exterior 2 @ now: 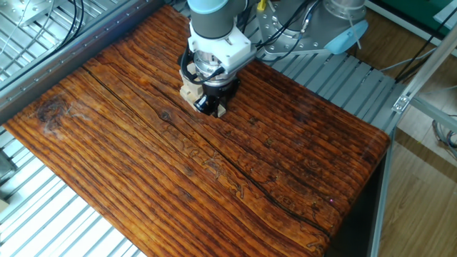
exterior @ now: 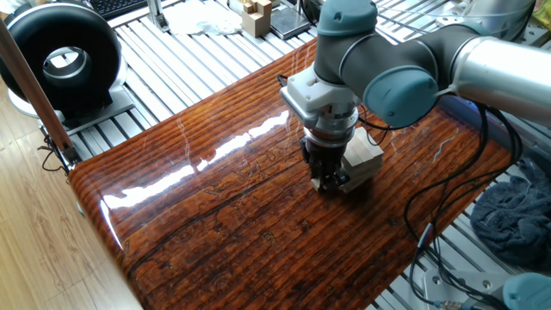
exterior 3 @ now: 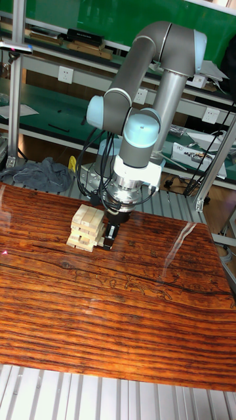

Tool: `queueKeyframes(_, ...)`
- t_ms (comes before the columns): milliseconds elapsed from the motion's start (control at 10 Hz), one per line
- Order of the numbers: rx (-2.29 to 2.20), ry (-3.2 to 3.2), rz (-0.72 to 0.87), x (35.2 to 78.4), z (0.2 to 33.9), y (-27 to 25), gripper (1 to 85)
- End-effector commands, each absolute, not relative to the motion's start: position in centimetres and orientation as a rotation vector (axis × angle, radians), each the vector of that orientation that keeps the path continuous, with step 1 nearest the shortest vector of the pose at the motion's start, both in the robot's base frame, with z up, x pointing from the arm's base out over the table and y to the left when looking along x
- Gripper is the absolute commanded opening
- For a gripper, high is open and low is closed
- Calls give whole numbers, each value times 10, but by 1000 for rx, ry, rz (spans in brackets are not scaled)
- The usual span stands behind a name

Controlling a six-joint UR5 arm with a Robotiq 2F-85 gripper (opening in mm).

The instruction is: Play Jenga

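The Jenga tower (exterior 3: 86, 228) is a short stack of pale wooden blocks in crosswise layers on the dark wooden table (exterior 3: 118, 315). It also shows as the tower (exterior: 365, 158) and the tower (exterior 2: 188, 91), partly hidden by the arm's wrist. My gripper (exterior 3: 109, 237) points down right against the tower's side, at its lower layers. Its dark fingers (exterior: 330, 178) stand close together, and the pale end of a block (exterior 2: 219, 109) pokes out beside my gripper (exterior 2: 209, 105). The grip itself is mostly hidden by the fingers.
A black round fan (exterior: 60, 58) and a wooden post (exterior: 34, 82) stand beyond the table's left end. Small wooden blocks (exterior: 256, 15) lie on the slatted bench behind. A grey cloth (exterior: 516, 215) and cables (exterior: 448, 224) hang off the right side.
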State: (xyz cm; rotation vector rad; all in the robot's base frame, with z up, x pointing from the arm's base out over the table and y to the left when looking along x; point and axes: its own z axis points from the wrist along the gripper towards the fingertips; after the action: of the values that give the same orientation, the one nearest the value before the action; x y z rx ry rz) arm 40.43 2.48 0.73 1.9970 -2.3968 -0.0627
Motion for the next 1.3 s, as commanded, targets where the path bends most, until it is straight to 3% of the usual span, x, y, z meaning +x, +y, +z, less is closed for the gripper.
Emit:
queueKeyframes(0, 1989, -2416, -76, 406, 9, 29, 310)
queueKeyframes(1200, 1983, -2428, -82, 406, 9, 37, 310)
